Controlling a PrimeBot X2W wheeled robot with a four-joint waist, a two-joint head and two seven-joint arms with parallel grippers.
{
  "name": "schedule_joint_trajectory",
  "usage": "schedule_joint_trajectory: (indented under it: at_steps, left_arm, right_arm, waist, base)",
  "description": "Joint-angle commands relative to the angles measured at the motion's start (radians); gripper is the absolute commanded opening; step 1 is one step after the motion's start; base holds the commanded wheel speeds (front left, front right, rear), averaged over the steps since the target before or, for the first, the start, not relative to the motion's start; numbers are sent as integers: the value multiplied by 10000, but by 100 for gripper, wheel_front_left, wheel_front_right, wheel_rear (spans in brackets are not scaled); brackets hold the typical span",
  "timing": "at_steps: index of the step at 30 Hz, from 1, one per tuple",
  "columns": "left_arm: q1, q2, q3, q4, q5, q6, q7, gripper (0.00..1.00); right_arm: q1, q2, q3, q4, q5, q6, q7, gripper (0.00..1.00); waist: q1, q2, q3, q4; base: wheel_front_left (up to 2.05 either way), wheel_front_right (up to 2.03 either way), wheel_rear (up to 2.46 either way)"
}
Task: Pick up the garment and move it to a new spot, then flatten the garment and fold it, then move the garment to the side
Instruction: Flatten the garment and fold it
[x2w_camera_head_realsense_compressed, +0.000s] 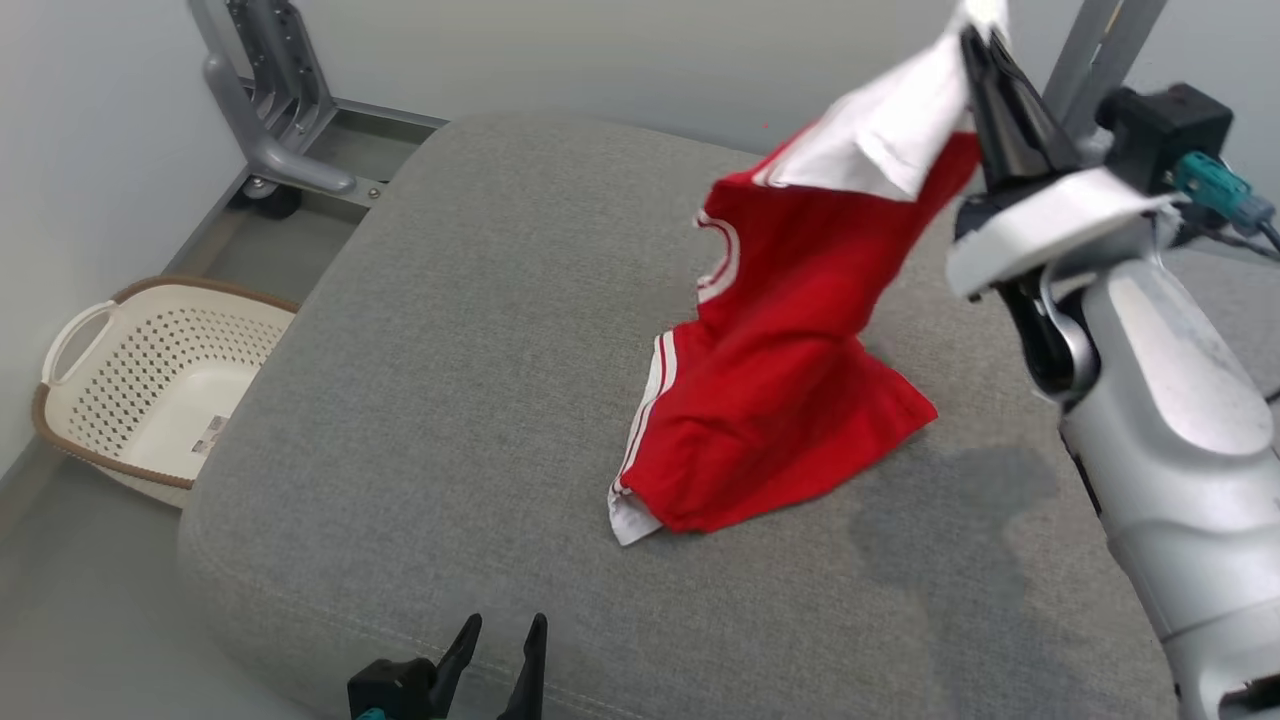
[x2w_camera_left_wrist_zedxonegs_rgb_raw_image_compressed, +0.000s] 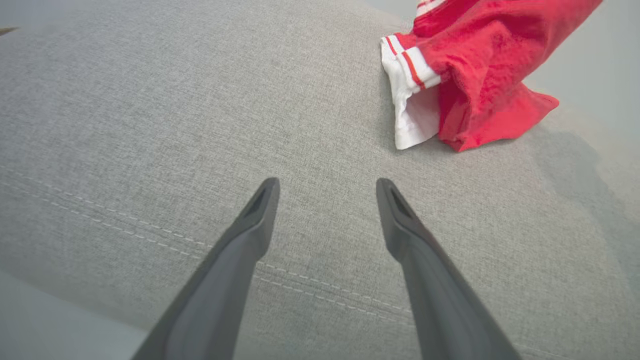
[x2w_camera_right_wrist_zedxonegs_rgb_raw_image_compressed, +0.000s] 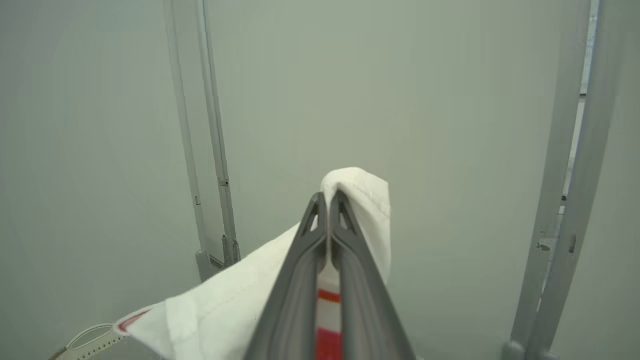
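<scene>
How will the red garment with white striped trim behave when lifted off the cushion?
Probably floppy: the red white-trimmed garment hangs limp from the right claw, lower end crumpled on the grey fabric cushion. Likely light: one shut pinch holds it. It may trail.

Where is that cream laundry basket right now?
In the head view, the cream perforated plastic laundry basket sits on the floor at the left, beside the grey fabric cushion.

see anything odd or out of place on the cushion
The red garment hangs askew: the right end effector pinches its white edge aloft while the rest slumps crumpled on the grey cushion. Nothing looks damaged.
</scene>
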Motion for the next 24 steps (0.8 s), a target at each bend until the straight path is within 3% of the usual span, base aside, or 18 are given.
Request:
schedule_joint_trajectory:
  at_steps: [1,5,11,13,14,15,19,24]
  left_arm:
    - [16,18,14,-22,-59,47,0,100]
    - [-71,18,57,1,-41,64,0,100]
    - [-371,18,-4,28,79,11,0,100]
    - [-454,18,-89,90,100,-8,0,100]
    - [-475,18,-120,101,115,-14,0,100]
    - [-491,18,-141,118,125,-12,-1,100]
    - [-439,18,-109,218,116,-38,0,100]
    - [-356,18,38,327,111,-58,0,100]
  right_arm:
    - [605,-289,-279,88,55,-5,-27,0]
    - [1671,-838,-1213,560,-120,-5,-27,0]
    - [2233,-1164,-2301,1564,-573,-3,-27,0]
    - [2226,-1281,-2823,2373,-876,-5,-27,37]
    - [2171,-1288,-3002,2784,-978,-5,-20,92]
    - [2069,-1266,-3133,3144,-1060,-5,-13,100]
    - [1741,-1212,-3496,3757,-1454,-5,-26,100]
    - [1980,-804,-3627,3245,-1998,-3,-22,100]
  waist:
    - [0,0,62,-378]
    - [0,0,153,-835]
    - [0,0,379,-1166]
    - [0,0,455,-1210]
    - [0,0,467,-1207]
    - [0,0,475,-1200]
    - [0,0,472,-1176]
    - [0,0,350,-1209]
  base:
    - [0,0,0]
    - [0,0,0]
    - [0,0,0]
    - [0,0,0]
    - [0,0,0]
    - [0,0,0]
    - [0,0,0]
    - [0,0,0]
